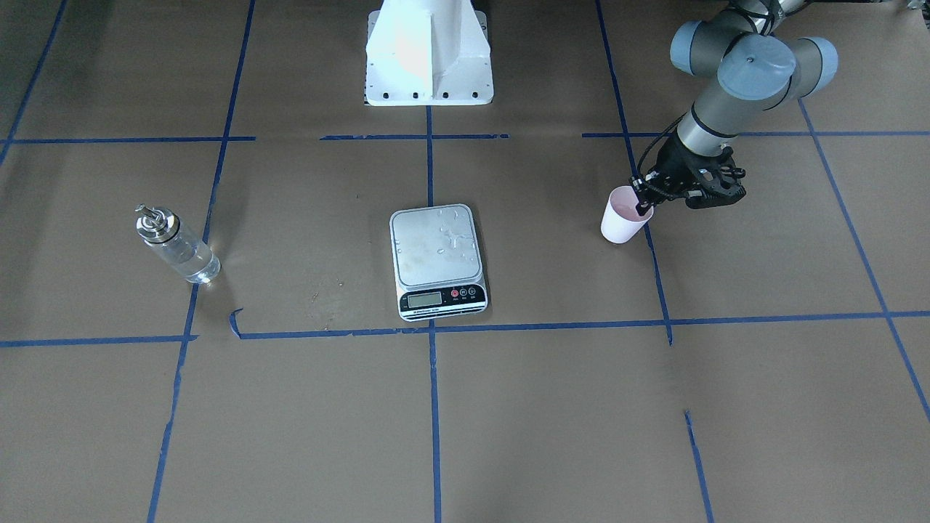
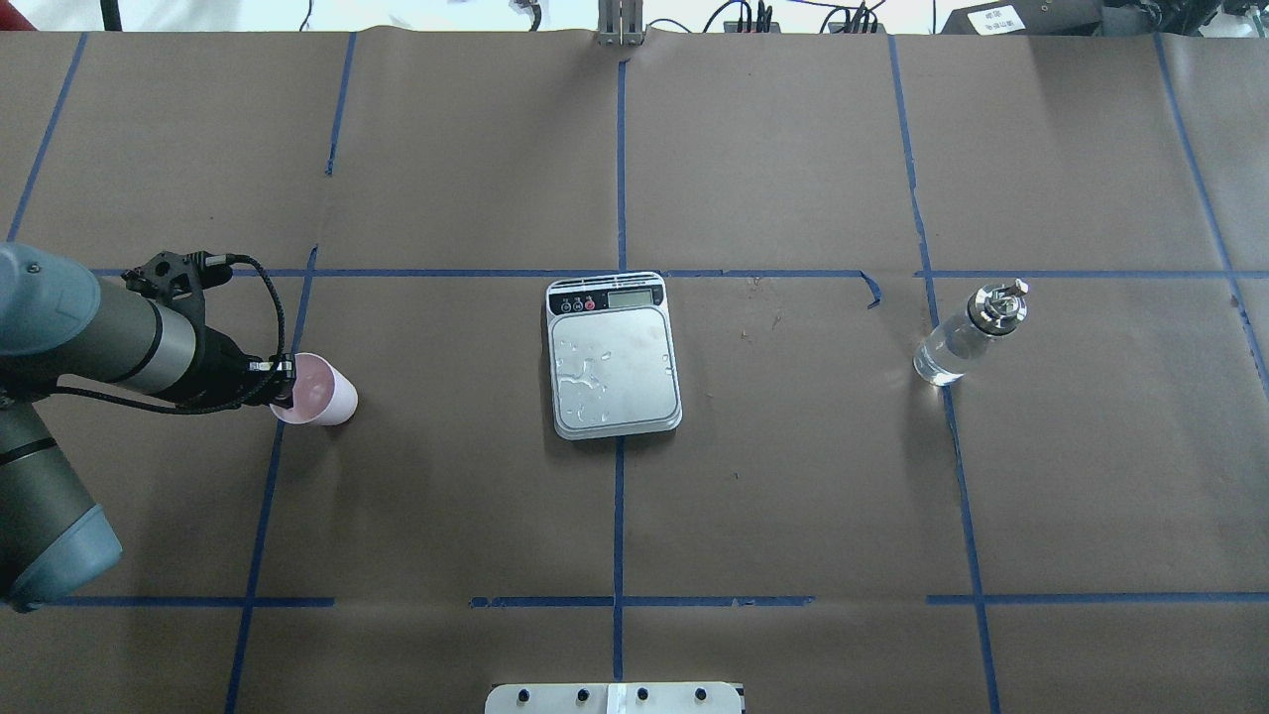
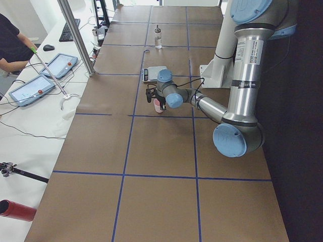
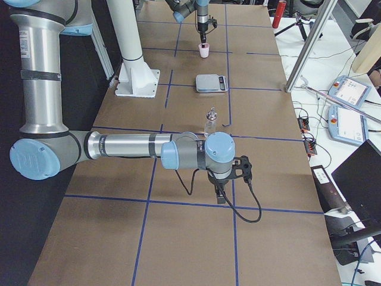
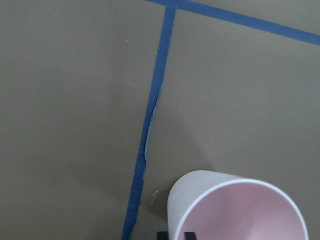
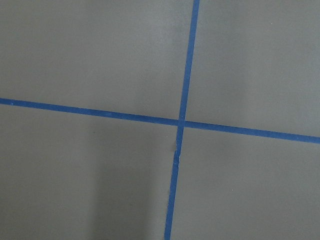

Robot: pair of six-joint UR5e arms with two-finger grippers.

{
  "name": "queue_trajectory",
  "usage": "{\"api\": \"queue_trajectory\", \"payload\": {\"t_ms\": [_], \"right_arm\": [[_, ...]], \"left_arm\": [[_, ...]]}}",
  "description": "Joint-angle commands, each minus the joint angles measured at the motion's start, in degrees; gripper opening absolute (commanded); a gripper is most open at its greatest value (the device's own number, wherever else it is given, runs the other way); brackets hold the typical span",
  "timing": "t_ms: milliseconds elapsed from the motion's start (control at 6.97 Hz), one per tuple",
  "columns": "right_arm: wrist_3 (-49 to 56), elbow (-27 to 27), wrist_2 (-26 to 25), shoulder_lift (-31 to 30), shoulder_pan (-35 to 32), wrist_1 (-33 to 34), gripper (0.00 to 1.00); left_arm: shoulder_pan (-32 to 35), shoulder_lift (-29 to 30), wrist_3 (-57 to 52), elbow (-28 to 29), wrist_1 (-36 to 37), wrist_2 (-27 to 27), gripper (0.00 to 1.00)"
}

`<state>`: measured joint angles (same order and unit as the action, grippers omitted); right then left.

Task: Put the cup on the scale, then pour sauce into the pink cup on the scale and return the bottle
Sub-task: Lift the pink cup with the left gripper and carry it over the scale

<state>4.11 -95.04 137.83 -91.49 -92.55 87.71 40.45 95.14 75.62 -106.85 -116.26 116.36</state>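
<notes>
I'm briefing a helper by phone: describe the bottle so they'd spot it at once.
Start at the brown-papered table and find the grey scale in the middle. On the robot's right of it, standing alone on a blue tape line, is the bottle: clear glass with a shiny metal spout, unlike the pink paper cup opposite.

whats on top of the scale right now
Only scattered droplets on the scale, across its silver plate. The cup stands apart, at the left gripper. Nothing covers the plate.
</notes>
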Motion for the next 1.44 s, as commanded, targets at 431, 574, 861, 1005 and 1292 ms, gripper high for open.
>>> {"api": "queue_trajectory", "payload": {"t_ms": [431,574,861,1005,1292], "right_arm": [[0.02,-0.05,0.34,0.0,0.0,-0.08,1.0],[-0.07,-0.23,0.42,-0.09,0.0,-0.09,1.0],[0.02,-0.05,0.34,-0.09,0.0,-0.09,1.0],[0.02,-0.23,0.42,-0.09,0.0,-0.09,1.0],[0.02,-0.23,0.43,-0.09,0.0,-0.09,1.0]], "left_arm": [[4.3,25.39,5.98,-2.41,29.14,0.71,0.0],[0.11,31.19,13.34,2.04,29.08,0.45,0.0],[-5.18,42.28,21.12,13.37,28.81,0.01,0.0],[-7.29,44.32,22.8,16.12,28.03,-1.55,0.0],[-8.98,44.95,24.4,19.3,24.69,-3.33,0.0]]}}
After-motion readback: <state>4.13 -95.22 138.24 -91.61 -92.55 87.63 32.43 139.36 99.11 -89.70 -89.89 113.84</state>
